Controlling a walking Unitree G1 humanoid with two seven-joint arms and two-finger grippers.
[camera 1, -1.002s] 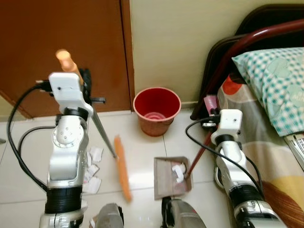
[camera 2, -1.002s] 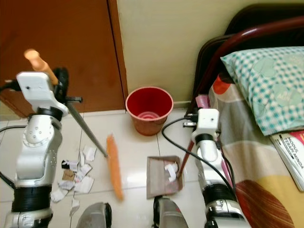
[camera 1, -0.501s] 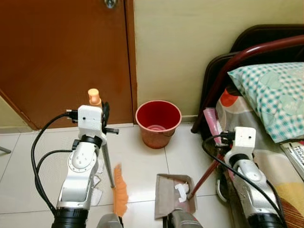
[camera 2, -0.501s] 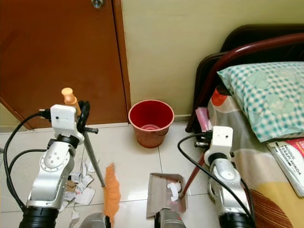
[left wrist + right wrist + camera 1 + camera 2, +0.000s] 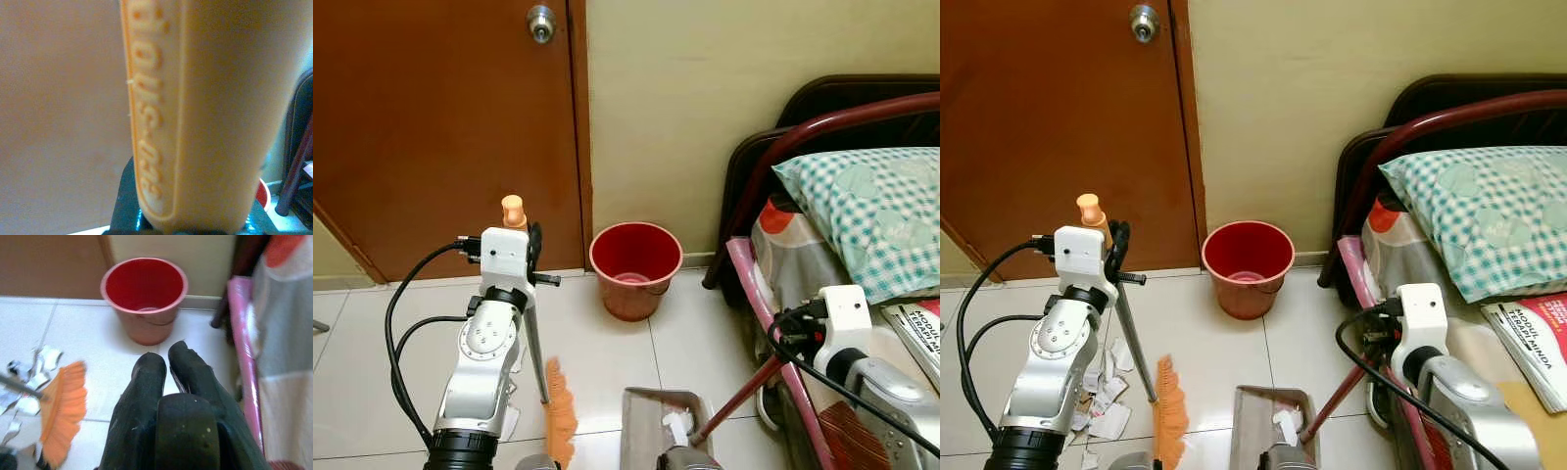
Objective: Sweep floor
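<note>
Clamped high on the orange handle of the broom (image 5: 1141, 377), the left claw (image 5: 1114, 257) holds the shaft steeply so the orange bristles rest on the floor (image 5: 1224, 343) just beside the dustpan (image 5: 1268, 426). The right claw (image 5: 168, 369), its two black fingers pressed together, grips the dustpan's dark red handle (image 5: 1337, 406), which slants up from the pan toward that arm. Some white scraps already lie in the pan, while a scatter of torn paper scraps (image 5: 1102, 392) sits on the tiles on the far side of the broom from the pan, near the left arm. To do this step well, the bristles should probably be set down beyond the scraps and drawn toward the pan in short, low strokes, with the pan's lip kept flat against the tile so nothing slides under it. Light paper may flutter aside if the stroke is quick. The floor is glossy pale tile with dark grout lines. A red bucket (image 5: 1248, 266) stands against the cream wall, a brown door (image 5: 1058, 127) to its left, and a bed with a checked pillow (image 5: 1489, 211) to the right.
</note>
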